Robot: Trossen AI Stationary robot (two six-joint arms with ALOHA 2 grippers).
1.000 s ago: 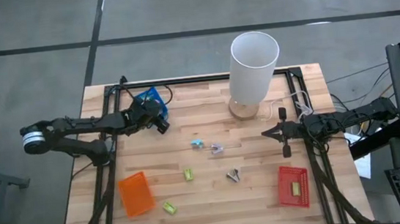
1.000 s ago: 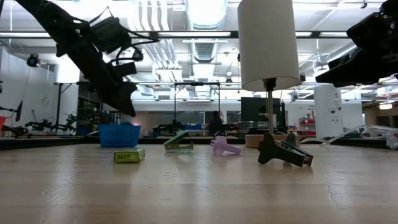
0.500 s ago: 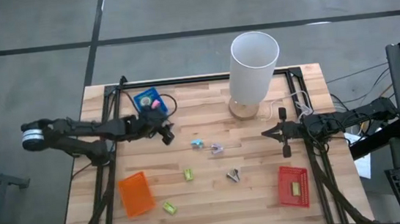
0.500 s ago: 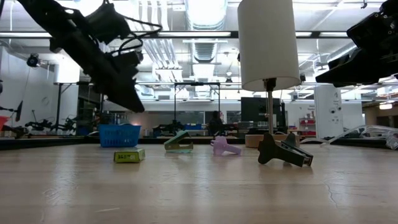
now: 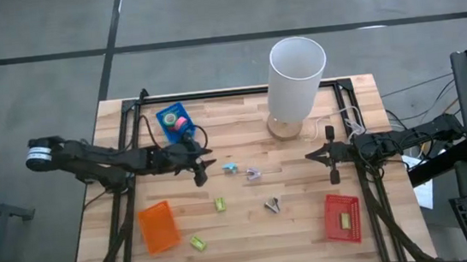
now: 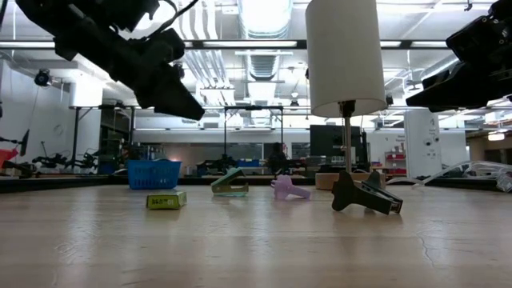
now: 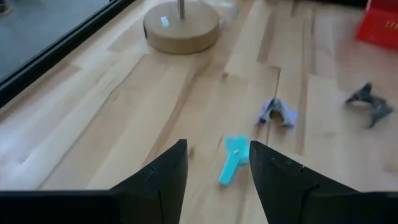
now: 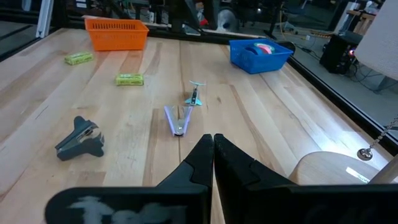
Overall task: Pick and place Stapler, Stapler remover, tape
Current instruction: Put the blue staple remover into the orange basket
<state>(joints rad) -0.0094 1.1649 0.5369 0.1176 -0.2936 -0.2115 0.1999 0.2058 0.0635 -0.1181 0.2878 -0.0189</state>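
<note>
Reaching left gripper [image 5: 200,170], fingers apart, empty

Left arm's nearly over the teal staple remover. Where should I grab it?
Judging by its pose, take the teal staple remover across its narrow handle, coming straight down. It lies flat on the table, and the left gripper is open with the fingers still up in the air just short of it.

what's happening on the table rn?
The left gripper, jaws open and holding nothing, hangs over the table just short of the teal staple remover. A purple one and a dark one lie loose nearby. The blue basket at the back already holds tape rolls. The orange basket looks empty; the red basket holds a small yellow-green block. The right gripper waits shut by the lamp.
</note>
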